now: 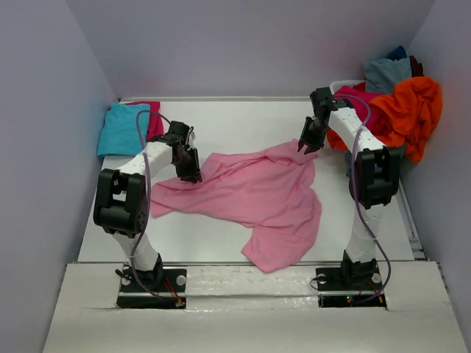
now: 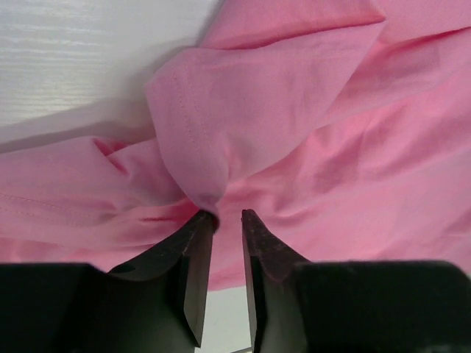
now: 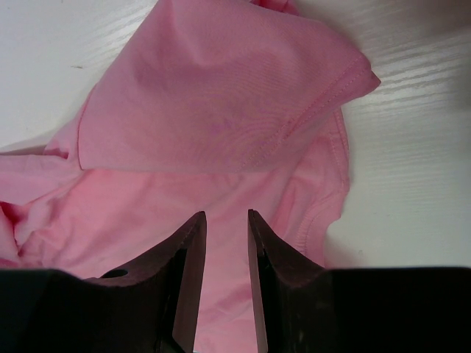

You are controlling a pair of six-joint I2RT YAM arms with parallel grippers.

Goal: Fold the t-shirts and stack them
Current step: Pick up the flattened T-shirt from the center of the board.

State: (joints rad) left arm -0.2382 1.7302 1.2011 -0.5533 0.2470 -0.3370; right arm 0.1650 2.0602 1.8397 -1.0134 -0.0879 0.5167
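Pink shirt (image 1: 257,195) is lying crumpled mid-table (image 1: 221,118), stretching from one arm to the other. Left claw (image 1: 189,175) (image 2: 227,215) is pressing at the shirt's far left edge, tips narrowly apart against a raised pleat; cannot tell whether it is pinching. Right claw (image 1: 305,149) (image 3: 227,215) is hanging over the far right corner near a doubled-over sleeve (image 3: 221,95), jaws slightly parted; grip unclear too. Turquoise shirt (image 1: 121,131) is sitting far left. Orange shirt (image 1: 412,110) and grey-blue shirt (image 1: 386,73) are heaping far right.

Robot lab cell for sure. Plain pale walls (image 1: 44,110) box in a white table (image 1: 221,121), two arms (image 1: 121,195) bolted at 6 o'clock.
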